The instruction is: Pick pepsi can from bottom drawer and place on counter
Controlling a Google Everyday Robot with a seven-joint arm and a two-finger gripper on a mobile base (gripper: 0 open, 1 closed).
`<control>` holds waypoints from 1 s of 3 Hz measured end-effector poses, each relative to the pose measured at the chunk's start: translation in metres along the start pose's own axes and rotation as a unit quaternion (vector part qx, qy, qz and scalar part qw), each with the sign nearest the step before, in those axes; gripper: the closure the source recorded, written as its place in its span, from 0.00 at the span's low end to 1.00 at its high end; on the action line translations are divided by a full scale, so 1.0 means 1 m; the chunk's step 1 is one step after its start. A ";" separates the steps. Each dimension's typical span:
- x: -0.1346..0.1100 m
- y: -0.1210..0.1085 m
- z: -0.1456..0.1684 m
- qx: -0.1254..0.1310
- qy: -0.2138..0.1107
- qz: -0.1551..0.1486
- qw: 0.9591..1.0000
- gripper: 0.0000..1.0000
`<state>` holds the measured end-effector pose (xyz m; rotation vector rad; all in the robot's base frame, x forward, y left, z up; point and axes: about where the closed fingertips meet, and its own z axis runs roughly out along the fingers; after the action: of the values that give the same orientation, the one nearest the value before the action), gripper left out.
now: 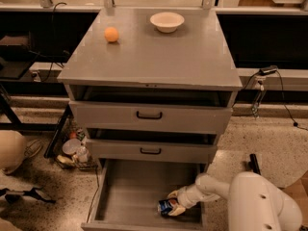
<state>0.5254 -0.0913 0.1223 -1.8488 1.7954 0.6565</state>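
Observation:
The pepsi can [165, 206] lies on its side on the floor of the open bottom drawer [125, 201], near the front right. My gripper [174, 202] reaches into the drawer from the right, with one finger behind the can and one in front of it. The white arm [255, 201] fills the lower right corner. The counter [159, 52] is the grey top of the cabinet above.
An orange ball [111, 34] and a white bowl [167, 21] sit on the counter towards the back. The two upper drawers [149, 115] with black handles stand slightly open. Clutter [72, 150] lies on the floor left of the cabinet.

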 end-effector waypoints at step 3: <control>-0.034 0.009 -0.095 0.061 -0.063 -0.036 0.996 1.00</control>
<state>0.5161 -0.1259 0.2166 -1.7428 1.6447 0.6086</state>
